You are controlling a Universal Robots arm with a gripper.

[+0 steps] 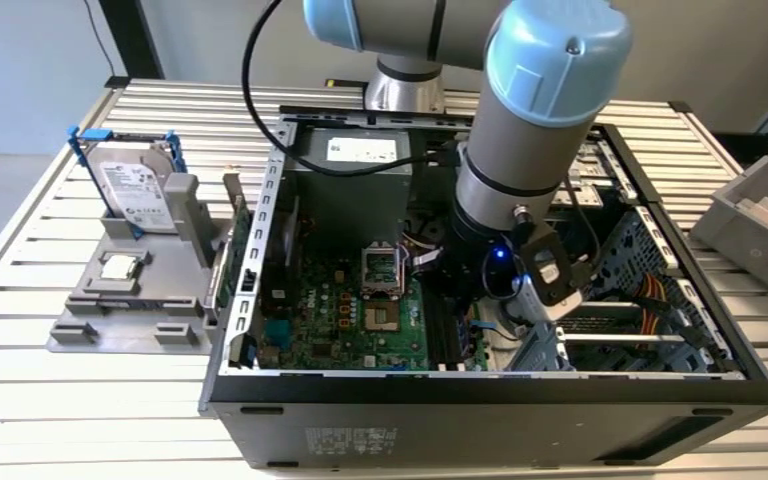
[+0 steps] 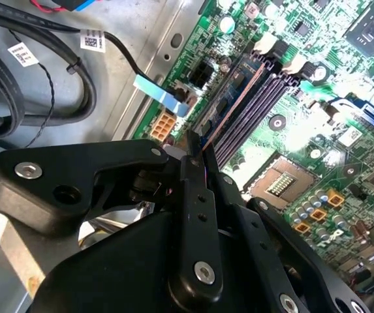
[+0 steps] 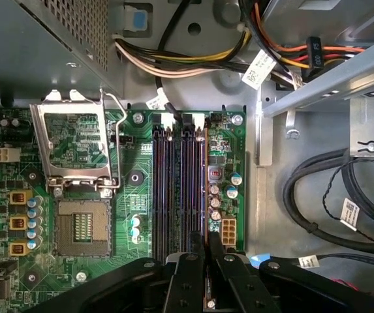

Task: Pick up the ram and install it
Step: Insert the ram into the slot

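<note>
Reaching down into the open computer case (image 1: 491, 385), the gripper (image 2: 196, 153) is closed on the ram (image 2: 232, 107), which is seen edge-on as a thin strip running from between the fingertips along the memory slots (image 2: 255, 104). In the first wrist view the gripper (image 3: 206, 251) stands directly over the slot bank (image 3: 177, 189), and the ram (image 3: 206, 189) lies in line with the slot nearest the edge of the motherboard (image 3: 134, 215), beside a row of small capacitors (image 3: 215, 199). Whether the ram is fully seated in that slot cannot be told.

Around the slots, the empty processor socket (image 3: 82, 225) sits with its metal retention frame (image 3: 76, 147) hinged open. Bundled power cables (image 3: 193, 55) in yellow, orange and black run across the case wall beyond the slots, and thick black cables (image 3: 324, 195) loop on the bare metal floor of the case beside the board.

In the exterior view the arm (image 1: 531, 130) descends from above into the case, its wrist among the cabling near the drive bays toward the exterior view's right. The case rests on a slatted metal table (image 1: 64, 400). On the exterior view's left, close beside the case, a grey fixture (image 1: 131, 300) holds a silver hard drive (image 1: 131, 185) upright in a blue frame. A grey bin (image 1: 764, 215) stands at the exterior view's right edge.
</note>
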